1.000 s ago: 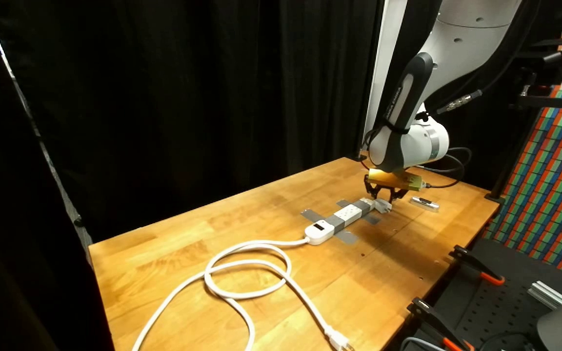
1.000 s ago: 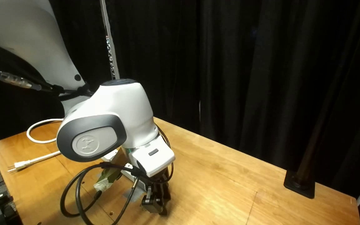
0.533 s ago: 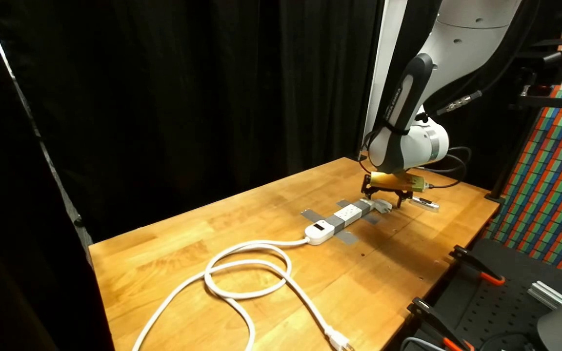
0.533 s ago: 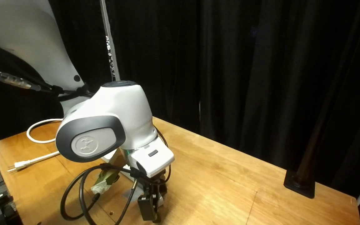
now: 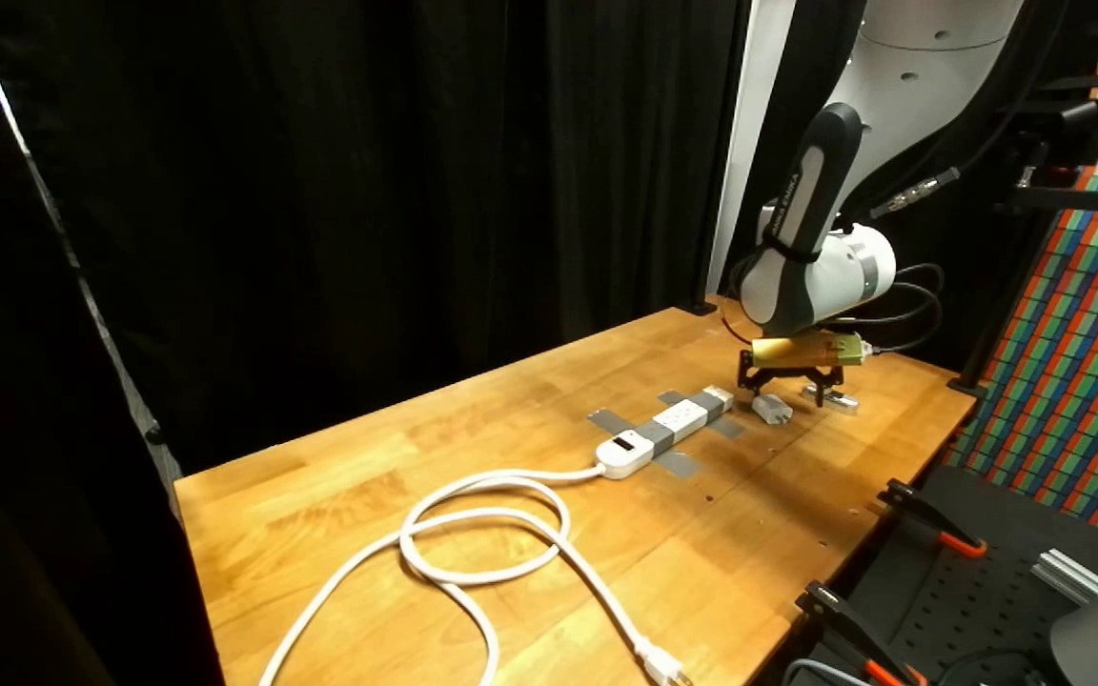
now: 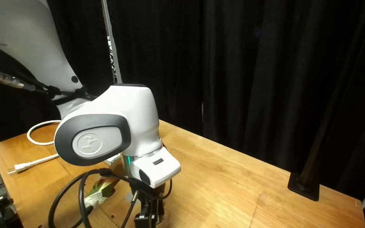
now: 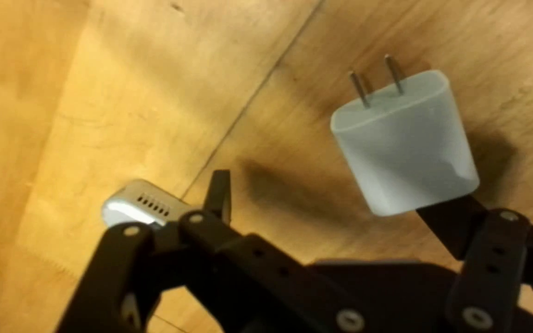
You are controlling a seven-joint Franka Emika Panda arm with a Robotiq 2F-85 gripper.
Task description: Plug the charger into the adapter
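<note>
The charger [image 7: 405,148] is a white block with two metal prongs. In an exterior view the charger [image 5: 772,410] seems to rest on the table, a small gap from the near end of the adapter [image 5: 680,415], a white strip taped down with grey tape. My gripper [image 5: 784,393] stands open over the charger. From the wrist, the gripper [image 7: 331,196] has wide-spread fingers [image 7: 219,194]; the charger covers the tip of the right-hand one, and whether they touch I cannot tell. The arm hides the charger and most of the adapter [image 6: 113,159] in an exterior view.
A small flat object [image 5: 831,398] lies beside the gripper, and in the wrist view this object [image 7: 144,203] is partly behind a finger. The adapter's white cable [image 5: 482,576] coils across the table. Clamps [image 5: 930,516] grip the table edge. Black curtains hang behind.
The jaws have spread wide. Gripper and charger have both shifted to the right in an exterior view, away from the adapter's end.
</note>
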